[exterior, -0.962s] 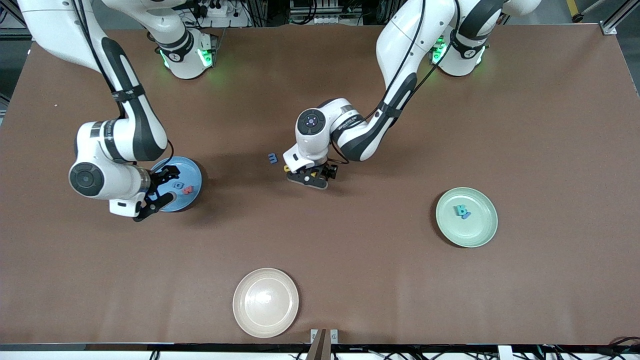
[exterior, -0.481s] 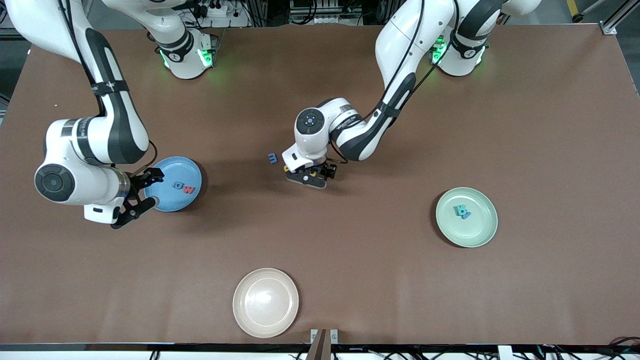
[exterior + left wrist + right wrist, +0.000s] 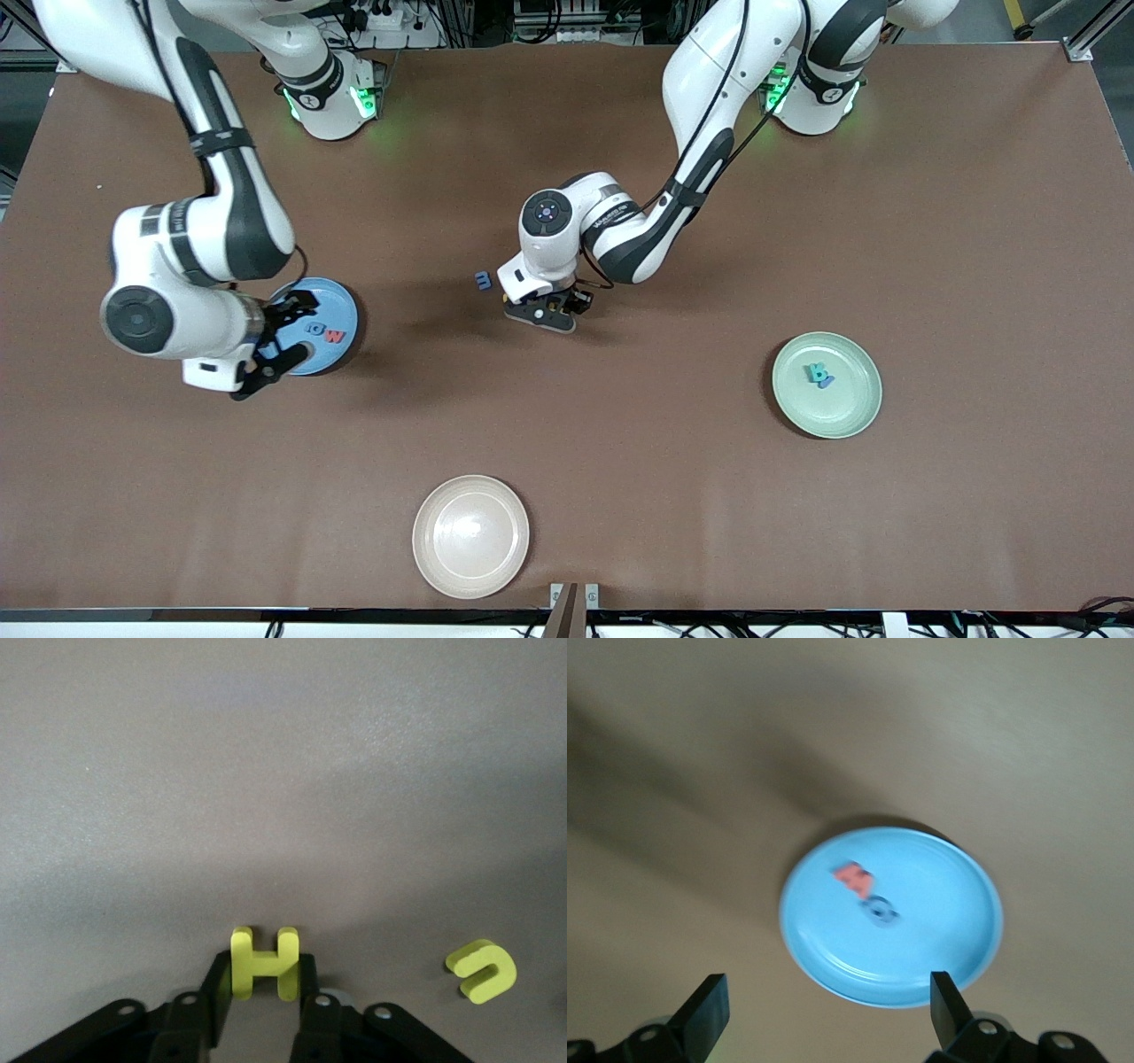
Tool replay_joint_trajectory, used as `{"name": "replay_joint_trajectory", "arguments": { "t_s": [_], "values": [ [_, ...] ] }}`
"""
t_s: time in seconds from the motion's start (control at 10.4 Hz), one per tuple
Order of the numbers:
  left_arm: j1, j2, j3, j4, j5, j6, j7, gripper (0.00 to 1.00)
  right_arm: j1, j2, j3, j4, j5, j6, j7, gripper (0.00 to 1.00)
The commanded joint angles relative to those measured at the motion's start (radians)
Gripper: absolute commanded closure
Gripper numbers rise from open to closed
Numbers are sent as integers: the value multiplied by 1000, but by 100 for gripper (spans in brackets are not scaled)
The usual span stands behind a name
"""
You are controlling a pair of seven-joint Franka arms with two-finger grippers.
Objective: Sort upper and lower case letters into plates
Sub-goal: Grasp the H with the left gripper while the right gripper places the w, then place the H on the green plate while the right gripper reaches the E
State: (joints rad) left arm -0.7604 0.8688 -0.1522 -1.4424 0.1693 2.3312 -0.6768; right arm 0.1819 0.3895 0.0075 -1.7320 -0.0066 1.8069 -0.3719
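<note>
Now we see a yellow H [image 3: 263,962] pinched between the fingers of the left claw [image 3: 542,312], near the middle of the front view, low over the tabletop [image 3: 673,496]. In the left wrist view the H stands upright between the two black fingers [image 3: 220,985], which press its two sides. A second yellow letter [image 3: 481,970], curved like a hook, lies on the tabletop just beside the claw. We see only bits of the yellow letters in the front view, where the claw covers most of that spot. A blue m [image 3: 483,281] lies just beside the left claw, toward the right arm's end.

At the centre left of the front view sits the blue plate [image 3: 341,310], holding a red letter [image 3: 333,336] and a blue letter [image 3: 314,329] side by side. The right claw [image 3: 285,340] hangs over that plate's edge with its fingers spread wide and nothing between them; the right wrist view shows both fingertips [image 3: 707,1010] apart with the plate beneath.

At the centre right of the front view lies the mint plate [image 3: 855,390], carrying a teal letter [image 3: 814,371] touching a blue one [image 3: 826,381]. We cannot read their shapes.

Low in the frame, nearest the camera, rests a cream plate [image 3: 470,535], well apart from the others.
</note>
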Motion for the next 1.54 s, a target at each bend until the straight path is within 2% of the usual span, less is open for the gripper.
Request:
{"name": "replay_joint_trajectory", "arguments": {
  "t_s": [0.0,0.1,0.19,0.48,0.58,0.77,0.96,1.35,1.44],
  "values": [
    [16,-19,8,19,7,1,-30,100,-6,-23,44,-50,101,32,71,0],
    [83,-58,2,10,7,-24,-29,100,-2,-29,84,-70,103,69,88,0],
    [142,-94,-10,10,9,-102,-24,100,10,-27,118,-79,103,93,155,0],
    [443,-160,-157,-13,29,-320,92,100,42,-24,193,-170,106,253,284,0],
    [501,-189,-158,-50,27,-346,158,100,47,-23,219,-213,106,314,306,0],
    [619,-206,-156,-122,54,-351,216,100,71,-17,291,-322,106,519,411,0],
    [729,-215,-155,-176,154,-349,269,100,114,-12,301,-388,106,642,424,0],
    [834,-208,-155,-174,156,-345,299,100,191,38,298,-397,70,666,505,0],
    [839,-209,-155,-176,156,-345,302,47,195,61,299,-396,3,672,569,0]
  ]
}}
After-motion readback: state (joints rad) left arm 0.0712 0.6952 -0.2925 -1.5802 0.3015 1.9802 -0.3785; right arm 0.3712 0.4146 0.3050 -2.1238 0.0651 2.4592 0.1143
